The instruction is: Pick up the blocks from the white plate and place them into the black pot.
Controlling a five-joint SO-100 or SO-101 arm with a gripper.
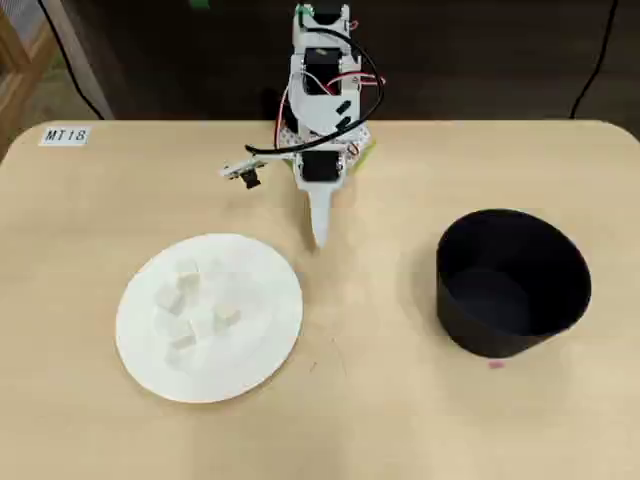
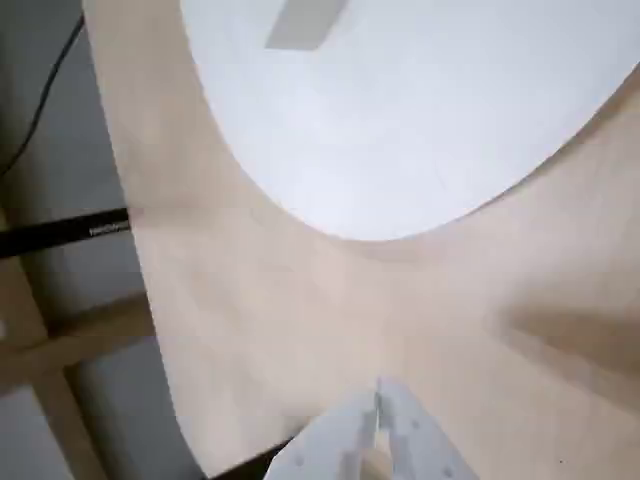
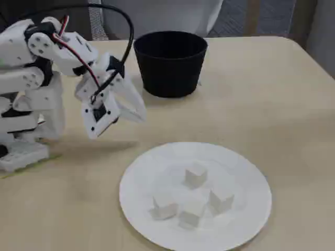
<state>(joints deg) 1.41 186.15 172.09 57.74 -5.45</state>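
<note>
Pincer [image 1: 319, 238] hangs narrow and empty between white plate [image 1: 262, 345] and black pot [image 1: 513, 283] overhead; wrist view shows its tips together; fixed view: blocks [image 3: 195, 177] all on the plate, none potted

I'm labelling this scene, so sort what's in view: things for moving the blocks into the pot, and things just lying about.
For the job:
- small white cube blocks, about five, on the plate
- large round flat white plate
- matte black round straight-walled pot, empty as far as can be seen
- white two-finger gripper, shut, holding nothing

Just lying about:
- small white label at the table's corner
- tiny pink speck beside the pot
</note>
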